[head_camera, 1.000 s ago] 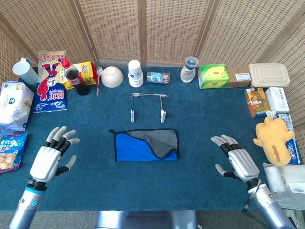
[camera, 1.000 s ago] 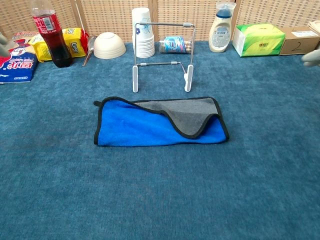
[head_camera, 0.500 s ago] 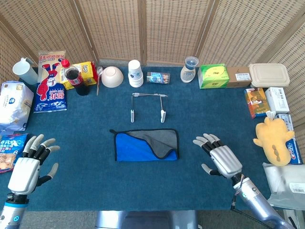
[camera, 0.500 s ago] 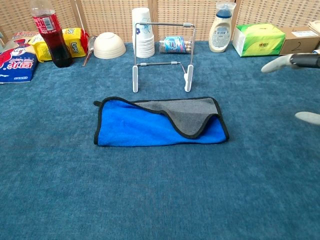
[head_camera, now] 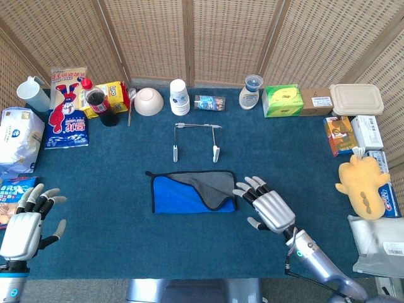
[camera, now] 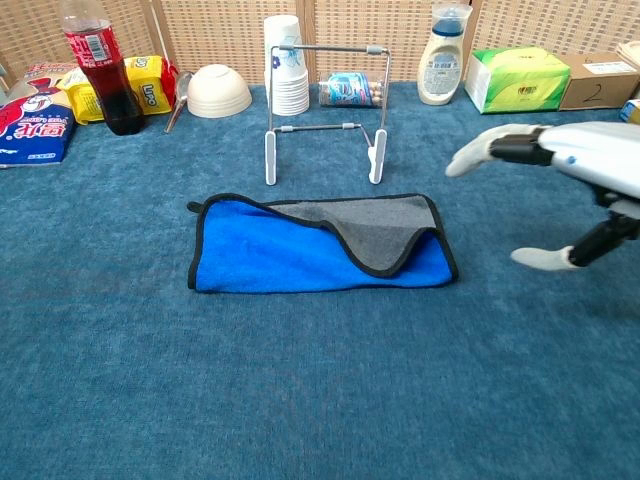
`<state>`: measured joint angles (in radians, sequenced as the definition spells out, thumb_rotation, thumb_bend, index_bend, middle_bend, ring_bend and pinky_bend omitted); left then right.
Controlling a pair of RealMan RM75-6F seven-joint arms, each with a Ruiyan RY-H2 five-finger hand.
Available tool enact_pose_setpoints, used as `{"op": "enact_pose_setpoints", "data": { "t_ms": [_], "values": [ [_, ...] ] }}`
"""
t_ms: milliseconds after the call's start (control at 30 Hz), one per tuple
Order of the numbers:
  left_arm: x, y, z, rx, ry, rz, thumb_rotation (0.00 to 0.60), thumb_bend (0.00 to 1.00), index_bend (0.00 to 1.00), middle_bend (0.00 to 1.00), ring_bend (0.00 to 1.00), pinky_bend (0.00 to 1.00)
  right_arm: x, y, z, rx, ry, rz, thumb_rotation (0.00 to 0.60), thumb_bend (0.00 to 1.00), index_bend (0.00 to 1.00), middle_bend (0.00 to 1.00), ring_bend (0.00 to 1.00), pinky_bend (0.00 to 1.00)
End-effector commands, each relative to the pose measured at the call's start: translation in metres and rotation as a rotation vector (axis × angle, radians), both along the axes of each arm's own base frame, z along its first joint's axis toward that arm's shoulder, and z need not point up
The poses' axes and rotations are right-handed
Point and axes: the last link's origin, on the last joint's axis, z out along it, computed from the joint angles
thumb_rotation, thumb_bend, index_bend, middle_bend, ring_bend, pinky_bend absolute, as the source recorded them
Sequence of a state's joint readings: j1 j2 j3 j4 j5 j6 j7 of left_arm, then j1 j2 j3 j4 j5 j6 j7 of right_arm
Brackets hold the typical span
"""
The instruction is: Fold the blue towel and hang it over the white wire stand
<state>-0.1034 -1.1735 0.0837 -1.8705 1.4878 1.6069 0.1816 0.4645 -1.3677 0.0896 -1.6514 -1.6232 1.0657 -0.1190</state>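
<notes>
Crowding the table's (head_camera: 126,252) far edge (behind stand (head_camera: 196,140)): cups (head_camera: 180,96), bowl (head_camera: 148,101), bottles (head_camera: 100,103).

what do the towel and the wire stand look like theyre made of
Blue towel: soft plush cloth, probably microfibre, matte and fuzzy, grey underside, black stitched edging.
White wire stand: thin bent metal rod, smooth and faintly shiny, with white feet that look like plastic or coating.

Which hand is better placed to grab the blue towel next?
Likely the right hand: open, just beside the blue towel's right edge. The left hand sits open at the table's near left corner.
</notes>
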Motion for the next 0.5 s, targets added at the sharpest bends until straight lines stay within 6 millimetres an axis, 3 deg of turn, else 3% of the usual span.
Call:
{"op": "enact_pose_setpoints", "data": {
  "t_ms": [33, 500],
  "values": [
    [0.0, 0.001, 0.002, 0.004, -0.004, 0.001, 0.6, 0.31, 0.3, 0.23, 0.04, 0.0, 0.007, -0.006, -0.011, 0.008, 0.011, 0.027, 0.6, 0.28, 0.18, 0.14, 0.02, 0.0],
    [0.006, 0.006, 0.011, 0.02, -0.017, -0.025, 0.6, 0.31, 0.29, 0.23, 0.03, 0.0, 0.032, -0.029, -0.053, 0.029, 0.021, 0.093, 0.6, 0.27, 0.17, 0.13, 0.01, 0.0]
  ]
}}
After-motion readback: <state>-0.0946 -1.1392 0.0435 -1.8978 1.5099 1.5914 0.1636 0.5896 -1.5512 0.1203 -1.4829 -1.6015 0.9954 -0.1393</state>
